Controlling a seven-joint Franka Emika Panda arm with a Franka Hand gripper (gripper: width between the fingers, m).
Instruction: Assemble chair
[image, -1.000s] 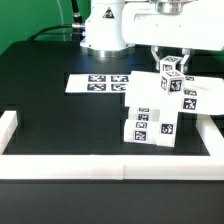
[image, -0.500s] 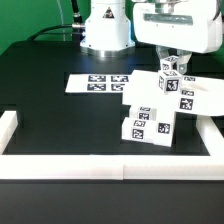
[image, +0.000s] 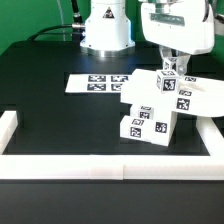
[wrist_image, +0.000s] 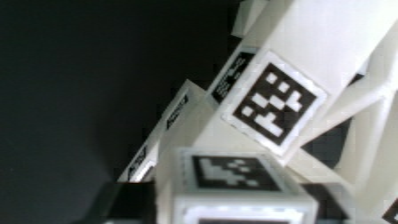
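1 white chair (image: 158, 105) sits half-built on the black worktop (image: 60, 115), at about 3 o'clock from the middle of the exterior view. It is a stack of blocky pieces with black-and-white tags. The flat marker board (image: 97, 82) lies behind it, at about 11 o'clock from the stack, and a white border rail (image: 110, 162) runs along the front.

The fingers (image: 171, 66) are down on either side of the top piece (image: 171, 82) of the chair. They are partly open, but I cannot tell if they touch the piece. The wrist view shows tagged white pieces very close up.

I think the step in hand is letting go of the top piece. To do it well, the fingers should open fully and then rise straight up. Moving sideways could knock the stack, which looks tippy. Slow is best here.
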